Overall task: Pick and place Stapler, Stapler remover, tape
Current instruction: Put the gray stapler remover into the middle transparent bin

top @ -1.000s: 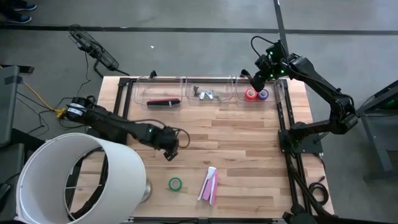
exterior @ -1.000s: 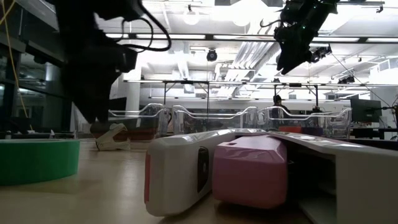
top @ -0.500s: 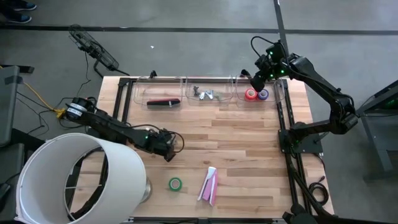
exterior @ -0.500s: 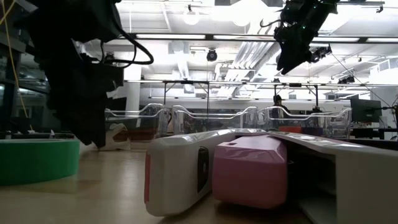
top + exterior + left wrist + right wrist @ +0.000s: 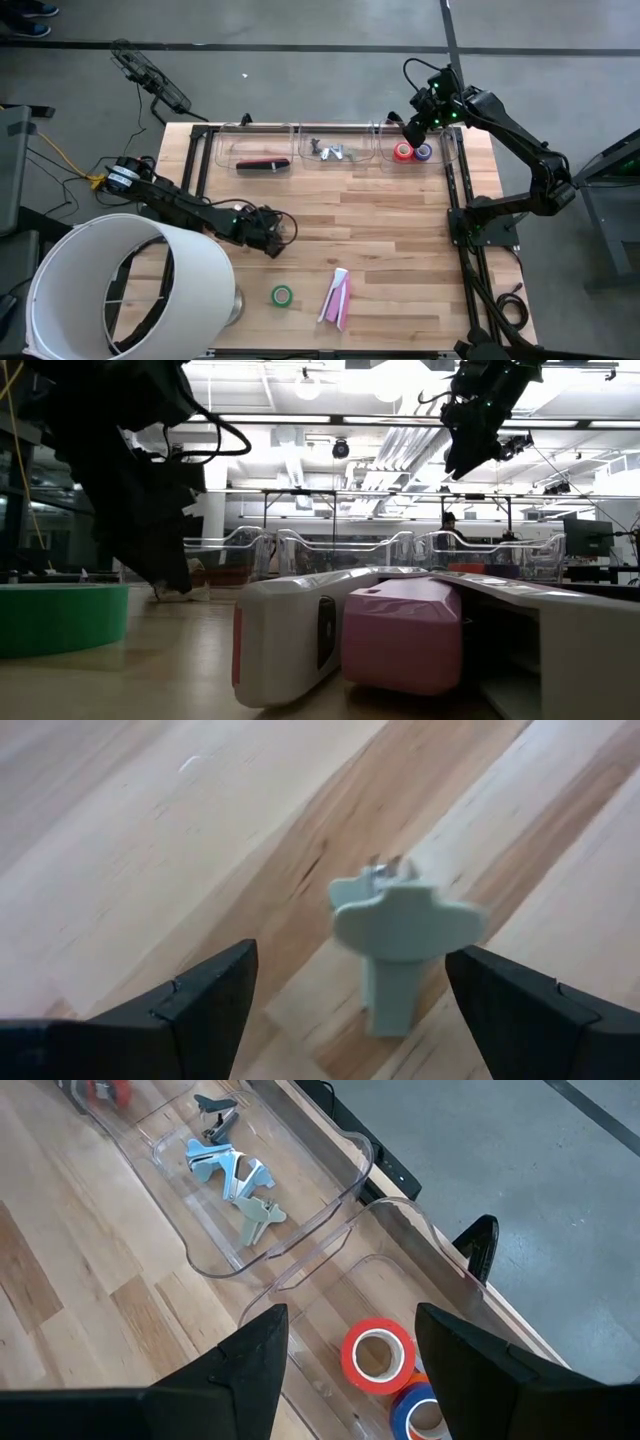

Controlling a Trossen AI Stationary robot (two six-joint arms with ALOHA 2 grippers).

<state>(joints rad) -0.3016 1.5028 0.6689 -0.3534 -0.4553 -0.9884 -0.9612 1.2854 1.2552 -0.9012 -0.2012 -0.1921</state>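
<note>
From above, the left hand [image 5: 272,232] is low on the table [image 5: 400,250], open around a small remover. The right hand [image 5: 412,128] waits open over the tape bin [image 5: 440,155].

At table height, the remover [image 5: 190,582] sits just behind the dark hand.

In the left wrist view, the remover [image 5: 405,935] sits between the fingers [image 5: 215,995]. It is small and could slip or tip if they close off-center.

- High view is looking straight down on the whole table [image 5: 400,215]
- Low view is sitting at tabletop height, facing the bins [image 5: 400,550]
- Left wrist view is hovering close over bare wood
- Right wrist view is looking down into the bins, shared with the high view
</note>
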